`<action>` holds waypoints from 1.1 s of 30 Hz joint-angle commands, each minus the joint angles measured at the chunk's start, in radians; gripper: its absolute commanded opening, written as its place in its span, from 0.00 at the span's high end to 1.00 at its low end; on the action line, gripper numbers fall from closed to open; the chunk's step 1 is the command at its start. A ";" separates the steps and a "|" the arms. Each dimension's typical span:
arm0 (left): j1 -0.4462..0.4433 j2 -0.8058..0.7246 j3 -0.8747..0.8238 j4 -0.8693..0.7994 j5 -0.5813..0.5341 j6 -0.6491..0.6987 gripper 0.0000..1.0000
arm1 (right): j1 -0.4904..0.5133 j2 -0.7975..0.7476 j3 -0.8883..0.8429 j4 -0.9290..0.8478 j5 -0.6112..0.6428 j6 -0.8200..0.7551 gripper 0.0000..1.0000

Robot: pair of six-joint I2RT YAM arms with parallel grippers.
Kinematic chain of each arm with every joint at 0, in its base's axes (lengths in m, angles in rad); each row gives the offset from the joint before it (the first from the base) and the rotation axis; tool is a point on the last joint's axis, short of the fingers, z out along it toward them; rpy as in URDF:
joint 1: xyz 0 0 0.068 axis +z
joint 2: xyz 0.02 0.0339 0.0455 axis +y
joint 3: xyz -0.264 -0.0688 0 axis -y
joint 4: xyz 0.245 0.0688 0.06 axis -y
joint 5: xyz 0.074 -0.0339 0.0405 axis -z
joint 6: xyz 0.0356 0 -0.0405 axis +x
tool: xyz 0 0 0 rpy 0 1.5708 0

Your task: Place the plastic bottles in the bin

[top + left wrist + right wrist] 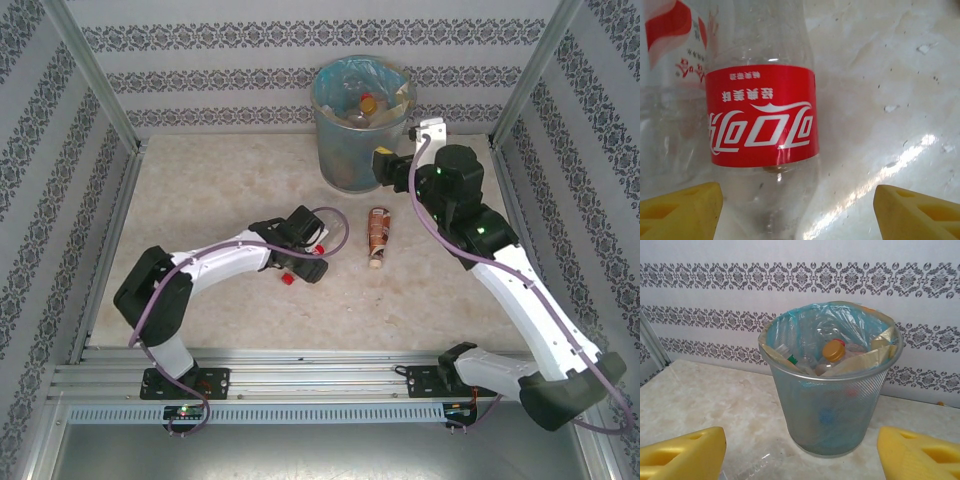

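Emptiness should make the clear plastic bottle with the red label (762, 120) light, crushable and slick; it lies just 9 o'clock of centre on the beige marbled table (200, 190) under my left gripper (797, 210), whose fingers are spread open, so I'd pinch its labelled waist gently.

Bin (832, 405): blue-lined, near the table's (700, 400) far edge.
Bottles (833, 351): piled inside, one orange-capped.
Right gripper (801, 442): yellow fingers spread wide.
Clear bottle (757, 467): lying between the left gripper's fingers.
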 commanded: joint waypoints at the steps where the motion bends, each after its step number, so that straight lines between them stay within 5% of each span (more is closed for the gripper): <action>1: 0.011 0.041 0.043 -0.052 0.001 -0.023 0.21 | 0.001 -0.020 -0.029 0.014 0.030 0.028 0.21; 13: 0.011 0.137 0.084 -0.060 0.006 -0.036 0.23 | 0.000 -0.036 -0.018 -0.006 0.017 0.016 0.21; 20: 0.011 0.115 0.086 -0.073 0.013 -0.025 0.35 | 0.001 -0.060 -0.017 -0.019 0.033 -0.002 0.21; 33: 0.011 -0.315 -0.037 -0.049 0.085 0.033 0.41 | 0.002 -0.104 0.020 -0.010 0.033 -0.020 0.21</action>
